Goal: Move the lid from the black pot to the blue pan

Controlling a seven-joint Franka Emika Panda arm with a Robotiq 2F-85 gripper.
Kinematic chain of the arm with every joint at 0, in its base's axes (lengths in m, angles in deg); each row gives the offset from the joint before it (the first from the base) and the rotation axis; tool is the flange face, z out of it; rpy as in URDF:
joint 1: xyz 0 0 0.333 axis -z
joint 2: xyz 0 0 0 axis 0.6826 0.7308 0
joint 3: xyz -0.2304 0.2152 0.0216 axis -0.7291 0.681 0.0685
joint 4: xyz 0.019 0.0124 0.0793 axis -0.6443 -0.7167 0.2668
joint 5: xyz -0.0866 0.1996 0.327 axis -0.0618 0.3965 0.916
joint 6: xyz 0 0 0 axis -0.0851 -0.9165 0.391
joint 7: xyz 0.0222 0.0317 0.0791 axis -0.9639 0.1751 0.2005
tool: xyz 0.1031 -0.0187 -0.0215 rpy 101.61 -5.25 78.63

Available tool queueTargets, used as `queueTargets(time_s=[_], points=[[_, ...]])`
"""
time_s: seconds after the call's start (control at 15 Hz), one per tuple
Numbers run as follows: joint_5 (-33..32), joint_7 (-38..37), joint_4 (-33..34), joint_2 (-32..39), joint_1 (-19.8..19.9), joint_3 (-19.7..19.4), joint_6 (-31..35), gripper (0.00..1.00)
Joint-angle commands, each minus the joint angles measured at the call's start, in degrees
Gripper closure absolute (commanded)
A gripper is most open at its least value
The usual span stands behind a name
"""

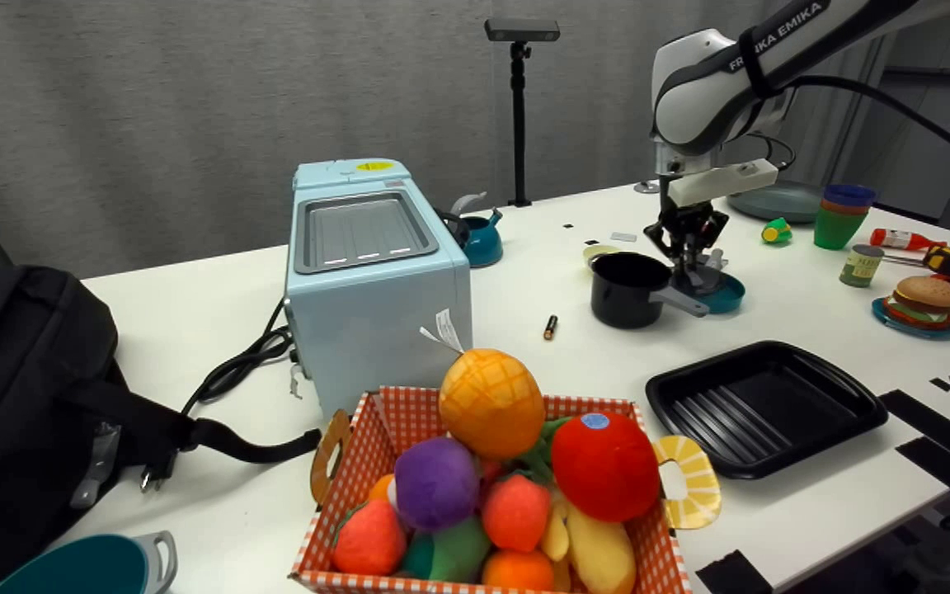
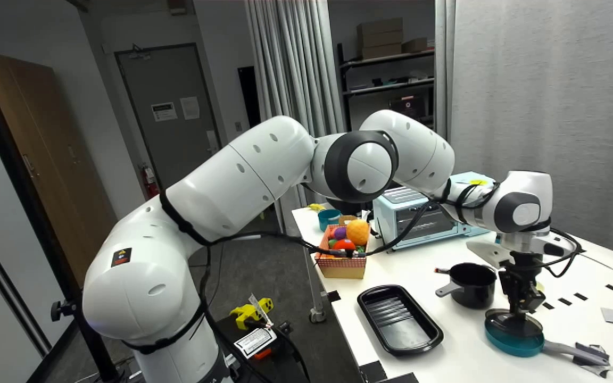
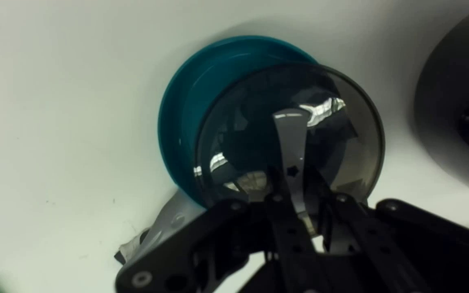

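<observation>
The lid (image 3: pixel 234 134) is smoky, see-through and round, with a grey strip handle (image 3: pixel 291 138). My gripper (image 3: pixel 291 173) is closed with a finger on each side of that handle. The lid also shows in both exterior views (image 1: pixel 699 279) (image 2: pixel 511 322). It is over the blue pan (image 3: pixel 183 106) but off-centre, overhanging the rim on the side toward the black pot (image 3: pixel 450 110). I cannot tell whether it touches the rim. The blue pan (image 1: pixel 729 301) (image 2: pixel 514 344) sits on the table. The black pot (image 1: pixel 627 293) (image 2: pixel 475 287) stands uncovered beside it.
A black grill tray (image 1: pixel 772 404) lies near the table edge. The pot's grey handle (image 1: pixel 679 301) points toward the tray. The pan's grey handle (image 2: pixel 572 348) sticks out sideways. A blue toaster oven (image 1: pixel 384 322), fruit basket (image 1: pixel 388 404), kettle (image 1: pixel 485 239) and can (image 1: pixel 861 266) stand around.
</observation>
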Motion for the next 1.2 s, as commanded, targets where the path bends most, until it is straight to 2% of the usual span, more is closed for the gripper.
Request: queueTargets(time_s=[0.0, 0.33, 1.13], points=[[0.3, -1.7, 3.7, 1.6, -0.2, -0.9, -2.3, 0.96], [1.0, -0.9, 2.1, -0.8, 0.5, -0.2, -1.2, 0.96], [0.5, 0.8, -6.9, -7.3, 1.1, -0.6, 1.6, 0.96]])
